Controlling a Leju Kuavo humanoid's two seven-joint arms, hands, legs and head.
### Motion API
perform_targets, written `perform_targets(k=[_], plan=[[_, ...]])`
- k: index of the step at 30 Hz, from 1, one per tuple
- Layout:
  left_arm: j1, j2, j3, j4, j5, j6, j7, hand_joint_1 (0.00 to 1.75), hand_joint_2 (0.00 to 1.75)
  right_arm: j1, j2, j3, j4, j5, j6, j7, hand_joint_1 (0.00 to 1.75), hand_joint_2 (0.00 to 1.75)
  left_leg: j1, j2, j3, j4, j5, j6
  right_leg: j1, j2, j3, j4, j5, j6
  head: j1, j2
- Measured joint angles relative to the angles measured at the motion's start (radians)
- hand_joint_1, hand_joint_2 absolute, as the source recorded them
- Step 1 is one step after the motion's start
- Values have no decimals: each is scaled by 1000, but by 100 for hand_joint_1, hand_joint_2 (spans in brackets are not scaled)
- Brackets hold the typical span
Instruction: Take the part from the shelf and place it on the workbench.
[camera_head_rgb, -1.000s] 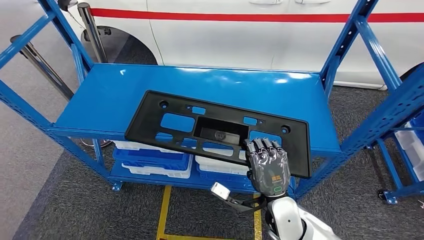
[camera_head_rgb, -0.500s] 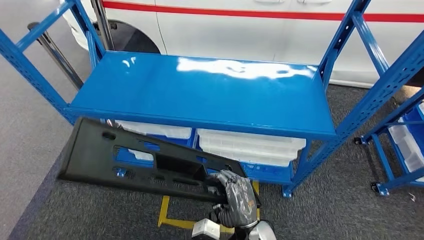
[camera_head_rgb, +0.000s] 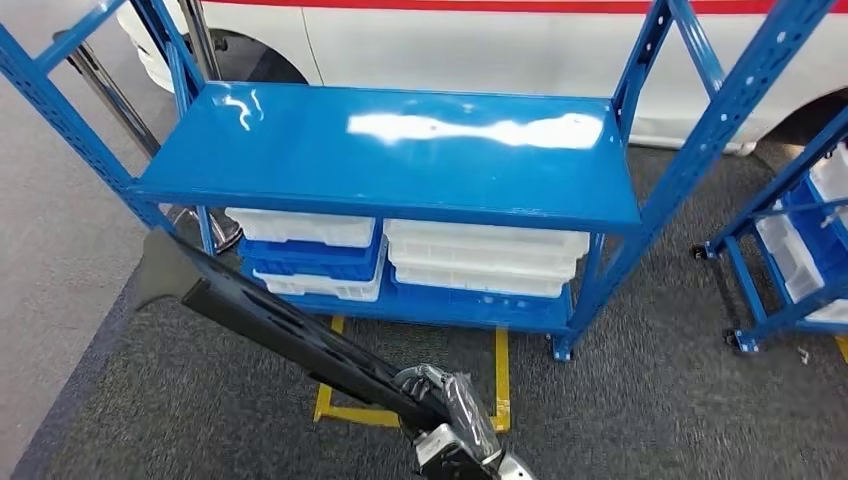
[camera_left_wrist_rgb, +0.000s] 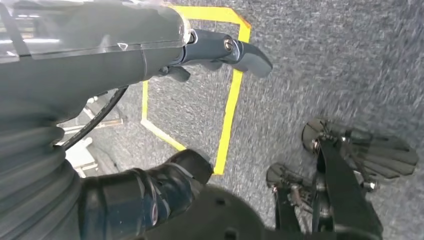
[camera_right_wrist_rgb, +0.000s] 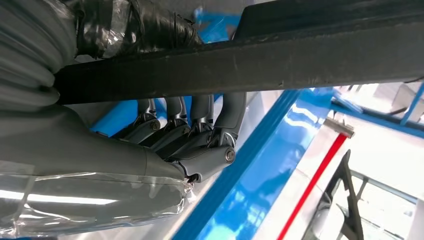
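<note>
Here, the blue steel shelf (camera_head_rgb: 400, 160) stands ahead of me in front of a white car (camera_head_rgb: 480, 45) with a red stripe, its top deck bare and glossy. White and blue plastic trays (camera_head_rgb: 480, 262) are stacked on its lower level. The long black plastic part (camera_head_rgb: 270, 320) is off the shelf, slanting over the grey carpet (camera_head_rgb: 650, 400) low to my front left, one end near the shelf's left leg. My right hand (camera_head_rgb: 455, 410) grips its near end, fingers (camera_right_wrist_rgb: 200, 125) wrapped over the top edge and thumb beneath it. My left hand (camera_left_wrist_rgb: 150, 60) hangs over a yellow tape outline (camera_left_wrist_rgb: 230, 95) on the floor, fingers apart, holding nothing.
</note>
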Motion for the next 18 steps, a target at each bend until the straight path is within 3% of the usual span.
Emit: perform_targets(k=[2,3,4,5,7,9,10,11,13,14,15,17,18], plan=[[-1,-1,0,0,1,0,0,0,175,2,3,-3,0,-16,16,-6,175,175,3,-1,-23,109,-102,-10,1,-1,-29,0,25,-8,0,0],[-1,0,-1,0,2,0,1,0,175,3,4,-4,0,-21,20,-8,175,175,4,-1,-29,165,-132,-14,2,-1,-44,1,37,-8,0,0],[-1,0,-1,0,3,0,1,0,175,5,4,-5,0,-26,26,-10,175,175,4,-1,-25,201,-136,-16,2,-2,-60,3,48,-7,0,0],[0,0,-1,0,3,0,1,0,175,6,4,-5,0,-32,33,-13,175,175,5,-1,-7,208,-118,-18,2,-2,-77,4,60,-5,0,0],[-1,1,-2,0,3,0,1,0,175,8,4,-6,0,-44,48,-21,175,175,8,-2,75,124,-61,-19,1,-2,-105,8,80,1,-1,0],[-4,1,-4,0,3,-3,0,0,175,10,4,-6,-2,-54,64,-37,175,175,6,-7,174,-20,-58,-14,1,-2,-123,10,99,11,0,0],[-4,1,-4,0,3,-4,0,0,175,11,4,-7,-4,-59,73,-47,175,175,3,-10,203,-68,-66,-9,2,-2,-127,8,109,17,0,0],[-4,1,-5,0,3,-6,0,0,175,12,4,-8,-7,-64,82,-57,175,175,-1,-12,214,-93,-73,-3,1,-3,-128,4,120,22,0,0],[-5,1,-7,0,3,-8,-1,0,175,16,1,-9,-16,-72,97,-75,175,175,-2,-11,204,-101,-57,11,0,-1,-131,-4,130,34,0,0],[-7,1,-8,0,3,-8,-2,0,175,19,-1,-9,-23,-76,105,-80,175,175,0,-8,198,-104,-48,20,0,0,-137,5,115,39,1,0],[-9,1,-11,0,3,-8,-2,0,175,23,-5,-10,-29,-79,112,-83,175,175,1,-5,189,-107,-38,32,0,2,-147,32,81,42,1,0],[-10,1,-16,0,3,-8,-3,0,175,30,-12,-11,-41,-86,125,-86,175,175,-2,0,165,-101,-22,47,0,3,-180,148,-21,45,1,0],[-9,1,-17,0,3,-8,-4,0,175,33,-16,-11,-46,-88,129,-86,175,175,-4,2,150,-96,-14,51,0,3,-195,216,-59,45,1,0]])
